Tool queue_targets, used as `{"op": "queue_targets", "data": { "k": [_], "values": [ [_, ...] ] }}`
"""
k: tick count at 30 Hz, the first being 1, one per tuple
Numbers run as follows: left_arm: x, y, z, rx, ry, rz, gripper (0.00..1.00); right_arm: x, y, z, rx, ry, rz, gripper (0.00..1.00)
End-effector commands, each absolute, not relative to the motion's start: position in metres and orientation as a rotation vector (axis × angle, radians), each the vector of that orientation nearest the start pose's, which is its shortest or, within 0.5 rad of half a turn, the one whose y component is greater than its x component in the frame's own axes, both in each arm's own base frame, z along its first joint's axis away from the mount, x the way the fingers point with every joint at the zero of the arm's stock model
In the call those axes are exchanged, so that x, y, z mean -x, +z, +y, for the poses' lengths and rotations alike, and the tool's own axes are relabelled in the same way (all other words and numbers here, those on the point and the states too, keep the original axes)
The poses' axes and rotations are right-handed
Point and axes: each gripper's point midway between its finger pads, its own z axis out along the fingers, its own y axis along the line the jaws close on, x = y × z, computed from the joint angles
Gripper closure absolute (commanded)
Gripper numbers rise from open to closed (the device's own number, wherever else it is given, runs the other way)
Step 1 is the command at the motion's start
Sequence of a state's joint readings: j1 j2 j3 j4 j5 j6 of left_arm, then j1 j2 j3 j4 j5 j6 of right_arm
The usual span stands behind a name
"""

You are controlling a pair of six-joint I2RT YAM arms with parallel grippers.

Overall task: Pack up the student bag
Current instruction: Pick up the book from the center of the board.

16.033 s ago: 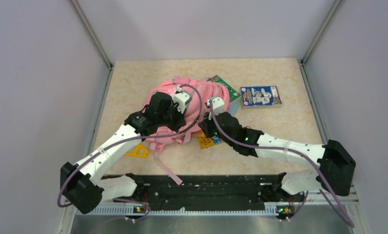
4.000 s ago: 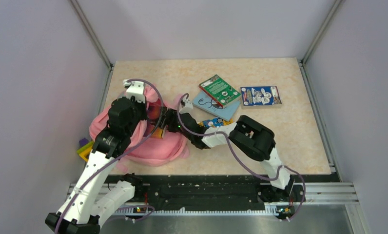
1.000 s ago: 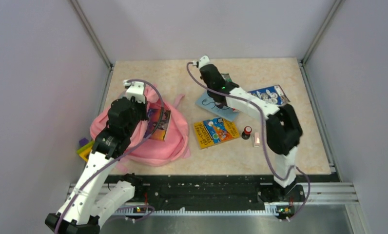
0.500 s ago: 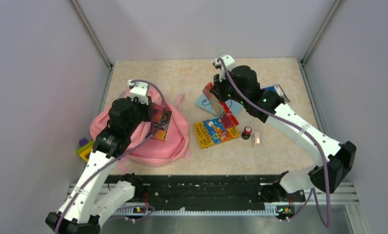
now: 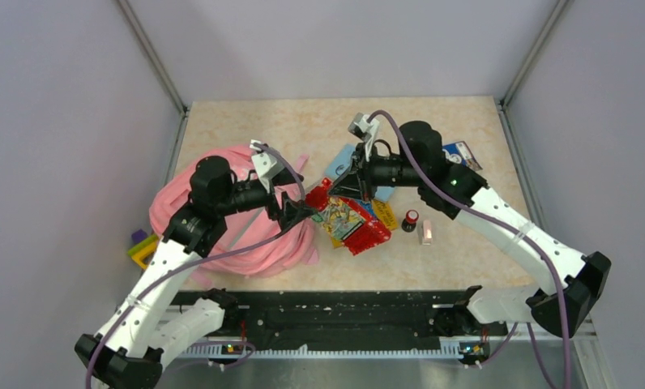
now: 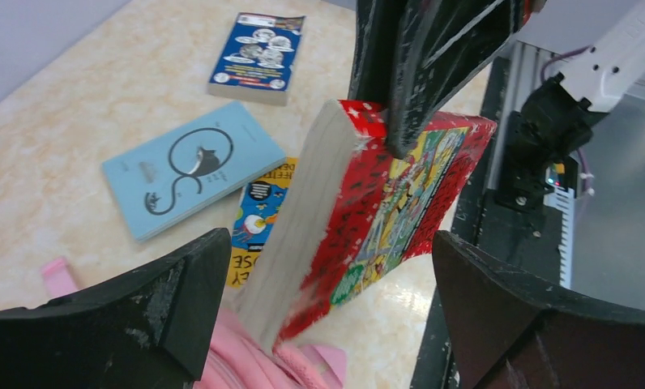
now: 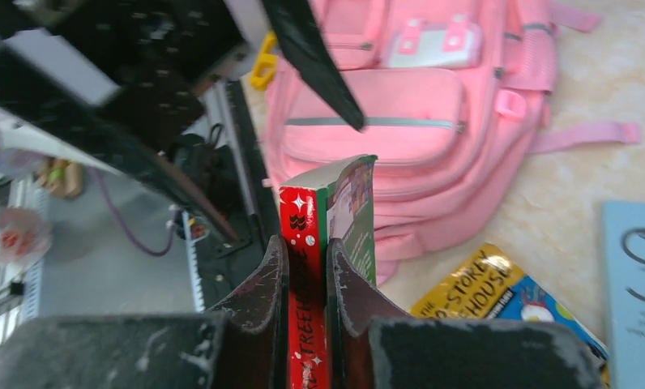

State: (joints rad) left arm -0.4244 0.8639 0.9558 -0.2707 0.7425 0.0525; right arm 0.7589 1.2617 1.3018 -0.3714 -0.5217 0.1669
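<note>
My right gripper [image 7: 307, 251] is clamped on the spine of the red book [image 6: 376, 211], holding it tilted just beside the student bag [image 5: 258, 247]. My left gripper [image 6: 327, 267] sits at that same edge of the bag, jaws spread wide either side of the book. The bag lies on the table [image 5: 246, 121], front pockets showing.

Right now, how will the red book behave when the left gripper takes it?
The red book looks a thick paperback: probably stiff enough, fairly heavy for its size. The right gripper pinches it at one end only, so it may swing or pivot when nudged. Its page edge faces the open left gripper, so pages could fan.
</note>
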Motion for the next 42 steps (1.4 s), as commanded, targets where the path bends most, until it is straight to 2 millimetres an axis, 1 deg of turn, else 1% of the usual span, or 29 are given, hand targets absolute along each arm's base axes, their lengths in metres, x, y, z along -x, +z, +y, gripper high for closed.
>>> {"op": "queue_targets", "data": {
  "k": [1,4,6,10,12,13,14,15,17,18,19,20,22,23,24,25,26,28,30,32,34,39,42],
  "values": [
    [-0.196,0.332,-0.232,-1.032,-0.960,1.443,0.02,-0.162,0.375,0.339,1.105,1.346,1.511,1.00],
    [-0.195,0.332,-0.231,-1.032,-0.949,1.431,0.02,-0.148,0.375,0.342,1.183,1.377,1.477,1.00],
    [-0.190,0.332,-0.235,-1.053,-0.992,1.427,0.02,-0.142,0.373,0.342,1.224,1.392,1.463,1.00],
    [-0.167,0.321,-0.252,-1.165,-1.151,1.452,0.02,-0.138,0.371,0.342,1.259,1.404,1.456,1.00],
    [-0.159,0.314,-0.258,-1.215,-1.198,1.482,0.05,-0.140,0.372,0.342,1.257,1.392,1.450,1.00],
    [-0.156,0.311,-0.261,-1.234,-1.213,1.497,0.10,-0.141,0.374,0.342,1.255,1.385,1.443,1.00],
    [-0.154,0.308,-0.263,-1.250,-1.225,1.510,0.24,-0.141,0.375,0.341,1.258,1.379,1.434,1.00],
    [-0.153,0.306,-0.264,-1.260,-1.235,1.521,0.42,-0.143,0.377,0.341,1.247,1.368,1.429,1.00],
    [-0.151,0.308,-0.265,-1.267,-1.242,1.514,0.85,-0.149,0.378,0.341,1.218,1.329,1.434,1.00],
    [-0.151,0.311,-0.264,-1.265,-1.233,1.505,0.99,-0.153,0.379,0.340,1.195,1.304,1.432,1.00],
    [-0.151,0.314,-0.262,-1.262,-1.216,1.492,1.00,-0.156,0.380,0.339,1.176,1.290,1.425,0.98],
    [-0.153,0.317,-0.260,-1.241,-1.187,1.489,1.00,-0.159,0.378,0.337,1.153,1.277,1.423,0.78],
    [-0.159,0.326,-0.255,-1.173,-1.125,1.465,1.00,-0.166,0.381,0.328,1.084,1.245,1.388,0.37],
    [-0.165,0.337,-0.252,-1.128,-1.091,1.417,1.00,-0.169,0.384,0.321,1.038,1.228,1.372,0.24],
    [-0.169,0.345,-0.249,-1.077,-1.076,1.395,1.00,-0.172,0.388,0.312,0.994,1.211,1.352,0.17],
    [-0.170,0.353,-0.245,-1.032,-1.078,1.370,1.00,-0.177,0.386,0.304,0.954,1.199,1.355,0.13],
    [-0.170,0.361,-0.242,-1.001,-1.082,1.345,1.00,-0.182,0.388,0.297,0.909,1.184,1.344,0.11],
    [-0.169,0.375,-0.238,-0.945,-1.097,1.304,1.00,-0.191,0.380,0.285,0.849,1.169,1.351,0.09],
    [-0.168,0.387,-0.234,-0.907,-1.100,1.261,1.00,-0.193,0.373,0.277,0.803,1.170,1.343,0.08],
    [-0.167,0.396,-0.230,-0.874,-1.111,1.226,1.00,-0.191,0.369,0.272,0.784,1.178,1.310,0.08],
    [-0.163,0.404,-0.229,-0.851,-1.137,1.196,1.00,-0.188,0.370,0.268,0.777,1.182,1.265,0.07],
    [-0.146,0.425,-0.225,-0.815,-1.198,1.124,1.00,-0.179,0.368,0.267,0.786,1.218,1.222,0.08],
    [-0.138,0.433,-0.224,-0.805,-1.232,1.104,1.00,-0.168,0.375,0.267,0.817,1.248,1.161,0.08]
  ]
}}
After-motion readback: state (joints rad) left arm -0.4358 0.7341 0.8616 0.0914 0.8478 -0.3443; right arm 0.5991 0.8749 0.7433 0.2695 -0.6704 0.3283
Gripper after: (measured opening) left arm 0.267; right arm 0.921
